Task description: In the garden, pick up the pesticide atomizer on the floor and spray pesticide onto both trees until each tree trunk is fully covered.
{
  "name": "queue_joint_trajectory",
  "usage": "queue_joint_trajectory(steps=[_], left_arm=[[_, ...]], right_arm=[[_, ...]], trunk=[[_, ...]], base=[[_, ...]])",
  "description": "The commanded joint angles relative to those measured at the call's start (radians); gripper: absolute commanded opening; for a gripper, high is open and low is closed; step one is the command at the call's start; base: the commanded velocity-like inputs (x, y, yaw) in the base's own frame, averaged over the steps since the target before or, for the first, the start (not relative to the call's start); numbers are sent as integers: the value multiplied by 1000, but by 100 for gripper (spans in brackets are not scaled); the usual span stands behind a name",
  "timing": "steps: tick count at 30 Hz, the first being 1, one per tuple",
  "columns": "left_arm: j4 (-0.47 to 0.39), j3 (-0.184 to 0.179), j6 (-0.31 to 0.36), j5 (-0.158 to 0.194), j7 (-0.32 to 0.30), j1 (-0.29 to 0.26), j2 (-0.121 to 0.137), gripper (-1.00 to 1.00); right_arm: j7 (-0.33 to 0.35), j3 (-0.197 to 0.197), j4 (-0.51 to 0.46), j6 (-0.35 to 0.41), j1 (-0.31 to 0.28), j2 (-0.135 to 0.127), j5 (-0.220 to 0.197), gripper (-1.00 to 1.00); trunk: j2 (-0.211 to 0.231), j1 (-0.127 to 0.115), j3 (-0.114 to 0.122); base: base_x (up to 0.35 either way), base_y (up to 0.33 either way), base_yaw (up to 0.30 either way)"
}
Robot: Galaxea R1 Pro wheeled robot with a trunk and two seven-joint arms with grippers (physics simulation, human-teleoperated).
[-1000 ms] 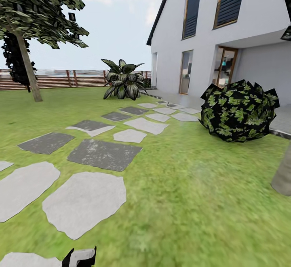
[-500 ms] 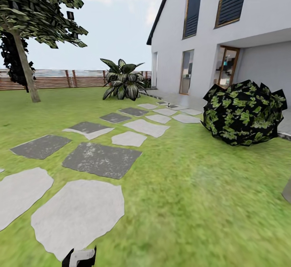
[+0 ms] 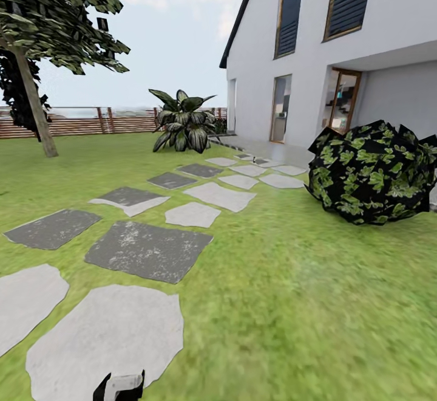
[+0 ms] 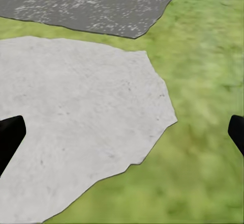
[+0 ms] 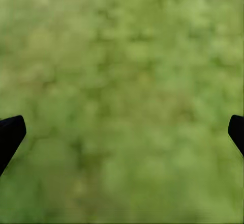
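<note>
stepping stones [image 3: 149,249] crossing open grass [image 3: 315,304], bush [image 3: 373,170] and house [image 3: 340,54] right of them, tree [image 3: 36,109] left, left claw [image 4: 122,132] and right claw [image 5: 122,132] spread wide, empty

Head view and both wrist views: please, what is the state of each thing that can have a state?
Left gripper: open, fingers wide apart, empty, above a pale paving stone.
Right gripper: open, empty, above grass.
Tree: standing, trunk leaning slightly.
House door: cannot tell whether open.
</note>
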Motion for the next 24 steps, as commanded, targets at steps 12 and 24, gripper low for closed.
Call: queue_joint_trajectory(steps=[12, 24], left_arm=[[1, 4, -3, -6, 0, 0, 0, 100], [1, 4, -3, -6, 0, 0, 0, 100]], right_arm=[[1, -1, 1, -2, 0, 1, -2, 100], [1, -1, 2, -2, 0, 2, -2, 100]], trunk=[[0, 0, -1], [0, 0, -1]], base=[[328, 0, 0], [328, 0, 0]])
